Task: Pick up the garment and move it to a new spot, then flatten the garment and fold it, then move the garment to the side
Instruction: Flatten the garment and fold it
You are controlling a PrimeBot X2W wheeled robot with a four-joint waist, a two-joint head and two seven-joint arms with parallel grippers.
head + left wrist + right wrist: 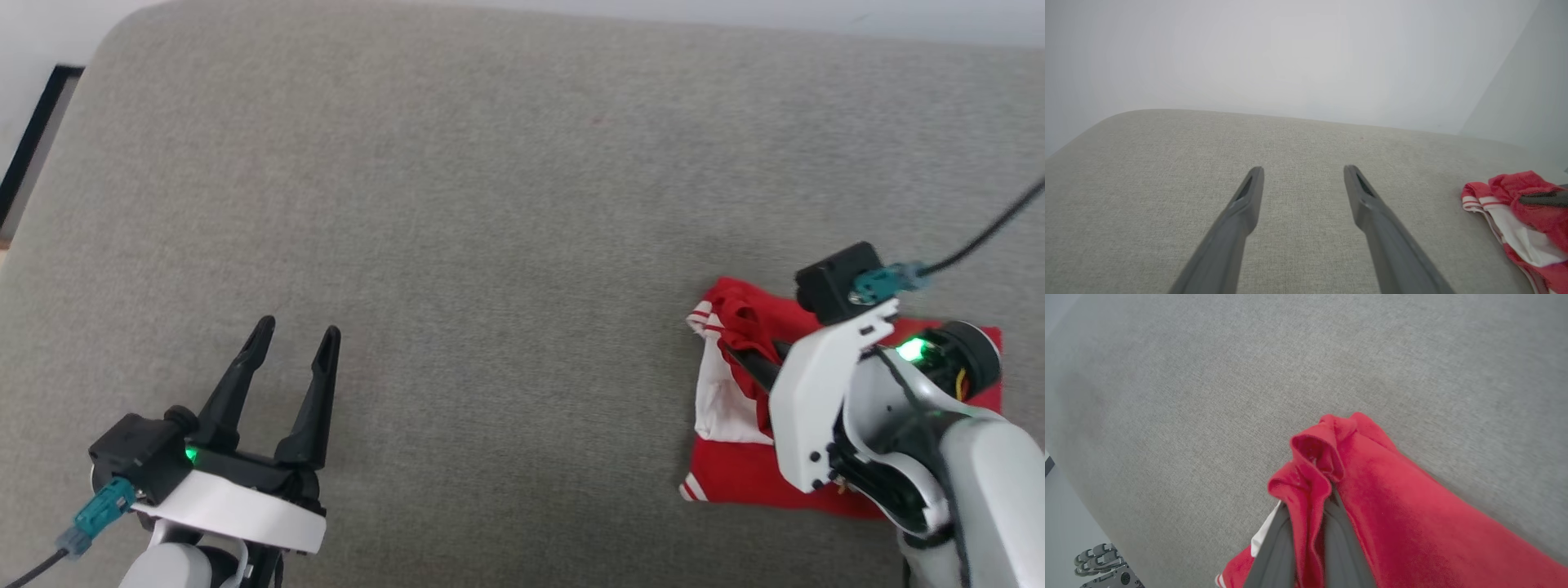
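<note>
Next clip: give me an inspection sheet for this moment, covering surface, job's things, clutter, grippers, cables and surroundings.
Surface: grey woven cushion, rounded corners.
Job's things: red jersey lying at the robot's right, one edge bunched up, white trim showing.
Clutter: nothing seen.
Grippers: left gripper open, empty, over the cushion; right gripper shut on a fold of the jersey.
Cables: left wrist cable and right wrist cable, both black with teal plugs.
Surroundings: pale wall; dark strip at far left; grey wheels beside the cushion.

Red garment (739, 469) with white striped trim on grey surface (490, 204).
</note>
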